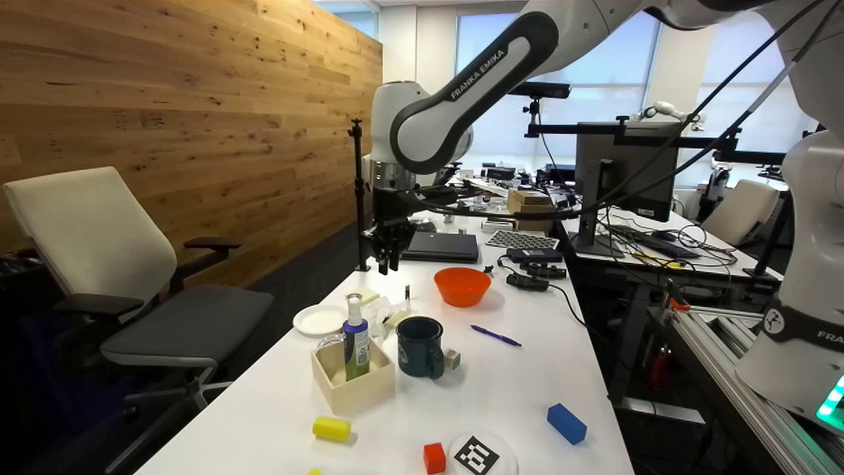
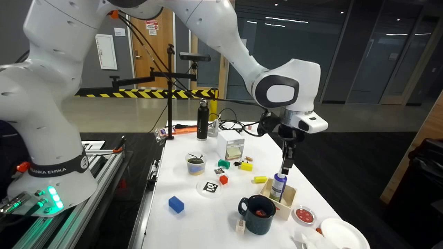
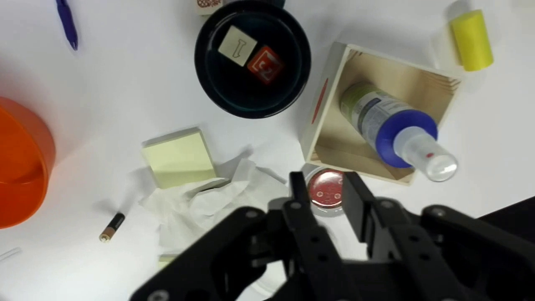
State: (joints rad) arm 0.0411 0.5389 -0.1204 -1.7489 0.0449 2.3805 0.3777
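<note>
Gripper: hangs pointing down above the worktop; fingers parted partway, nothing held between them.
Red-faced dish: visible through the finger gap in the wrist view, yet lower, resting on the worktop just beside the box; not gripped.
Wooden box: carries the bottle; its walls presumably serve to confine the base.
Bottle: stands inside the box, capped end up; lines up with the fingertips in an exterior view, but the wrist view shows them apart.
Mug: upright beside the box; contains a pale block and a red block, apparently serving as their container.
Sticky pad: lies against crumpled tissue; reason for placement not evident.
</note>
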